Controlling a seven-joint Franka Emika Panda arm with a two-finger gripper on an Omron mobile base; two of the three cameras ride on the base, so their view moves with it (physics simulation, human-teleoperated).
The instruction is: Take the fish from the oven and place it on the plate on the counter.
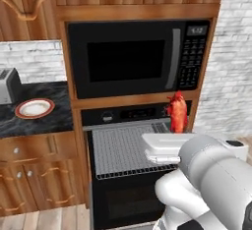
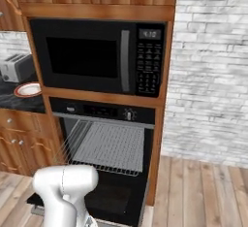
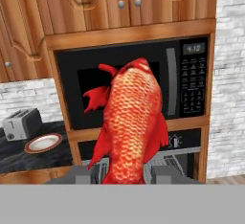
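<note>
My gripper (image 3: 125, 175) is shut on the red-orange fish (image 3: 128, 127), which stands tail-down between the fingers in the hand view. Seen from the left base view, the fish (image 1: 178, 112) is held upright above my white hand, in front of the oven's right edge and clear of the rack. The black oven (image 1: 123, 175) has its door down and its wire rack (image 1: 125, 148) pulled out and bare. The round plate (image 1: 34, 108) with a reddish rim lies on the black marble counter (image 1: 47, 123) to the left, also plate (image 2: 28, 89) and plate (image 3: 44, 142).
A black keypad microwave (image 1: 138, 59) sits above the oven. A silver toaster (image 1: 9, 85) stands on the counter behind the plate. Wooden cabinets frame the oven, and a white brick wall (image 2: 213, 75) lies to the right over wooden floor.
</note>
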